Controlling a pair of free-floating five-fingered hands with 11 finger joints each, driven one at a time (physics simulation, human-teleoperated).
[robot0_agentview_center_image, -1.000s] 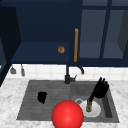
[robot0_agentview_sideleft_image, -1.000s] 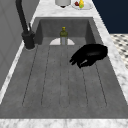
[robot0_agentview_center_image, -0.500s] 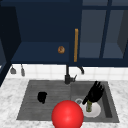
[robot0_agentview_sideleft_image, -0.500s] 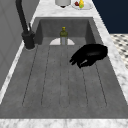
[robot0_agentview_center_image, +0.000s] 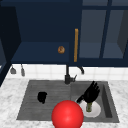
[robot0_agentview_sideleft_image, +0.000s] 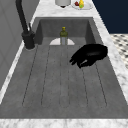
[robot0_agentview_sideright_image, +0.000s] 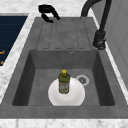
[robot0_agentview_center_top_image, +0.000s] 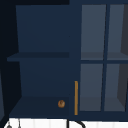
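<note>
Green glass bottle (robot0_agentview_center_image: 89, 107) stands upright on a round white plate (robot0_agentview_center_image: 96, 111) in the sink basin, well away from the right hand (robot0_agentview_center_image: 90, 93), whose fingers (robot0_agentview_center_image: 95, 86) spread straight, gripping nothing.

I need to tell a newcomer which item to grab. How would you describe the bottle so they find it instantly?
Start at the sink: in its deep basin lies a white plate. Upright on it stands the bottle, olive green with a yellow cap, the only bottle there.

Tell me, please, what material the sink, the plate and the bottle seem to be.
Sink: looks like matte grey stone or composite, with a mottled, grainy surface. Plate: probably glazed ceramic, plain smooth white. Bottle: seemingly green glass or plastic, with yellow cap and paper-like label.
</note>
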